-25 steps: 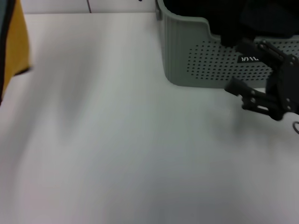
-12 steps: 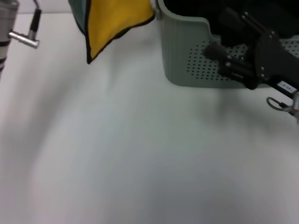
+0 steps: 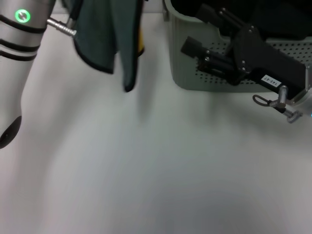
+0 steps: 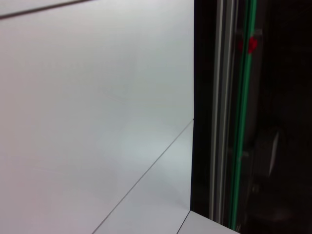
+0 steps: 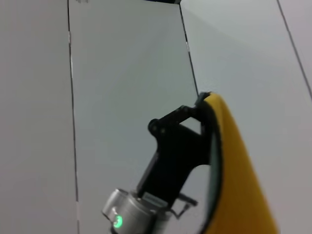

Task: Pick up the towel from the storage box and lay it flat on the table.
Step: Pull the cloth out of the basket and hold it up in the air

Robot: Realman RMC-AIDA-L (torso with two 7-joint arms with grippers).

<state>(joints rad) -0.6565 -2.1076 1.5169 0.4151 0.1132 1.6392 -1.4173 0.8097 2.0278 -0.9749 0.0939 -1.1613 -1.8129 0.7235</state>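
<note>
The table (image 3: 146, 170) is the biggest thing in the head view, a broad white surface filling most of it. At its far right stands the storage box (image 3: 187, 53), pale grey-green with a ribbed rounded corner and a dotted side; dark contents show above its rim.

The towel (image 3: 105, 36) is out of the box and off the table, hanging in folds above the far left part of the surface, to the left of the box. Its dark green side faces the head camera, black edging runs along its lower border, and a sliver of yellow shows at its right edge. In the right wrist view the yellow side (image 5: 234, 180) fills the lower right, with the left gripper (image 5: 202, 105) at the towel's top corner, closed onto the cloth and holding it up.

The left arm (image 3: 19, 29), silver with a lit green ring, comes in at the upper left.

The right gripper (image 3: 192, 31) hovers in front of the box's near side, its fingers (image 3: 191, 47) spread apart and holding nothing.
</note>
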